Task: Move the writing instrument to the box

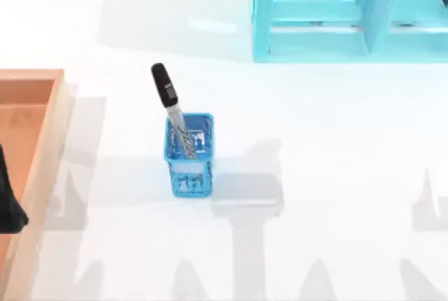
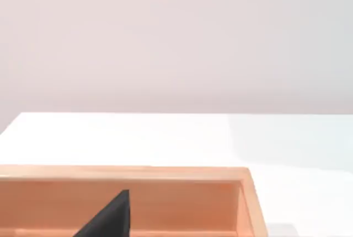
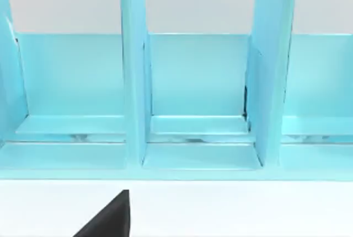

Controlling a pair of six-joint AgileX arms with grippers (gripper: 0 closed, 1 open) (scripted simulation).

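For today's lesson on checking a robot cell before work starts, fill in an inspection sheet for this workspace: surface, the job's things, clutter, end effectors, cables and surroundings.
Surface: white table, carrying only shadows of the arms.
Job's things: marker pen stands tilted in the blue mesh cup, black cap up and leaning toward the table's left; wooden tray sits at the left edge, apart from the cup.
Clutter: light-blue shelf unit at the far right.
End effectors: left end effector hangs over the tray; right end effector faces the shelf unit.
Cables: nothing seen.
Surroundings: plain pale wall behind the table.
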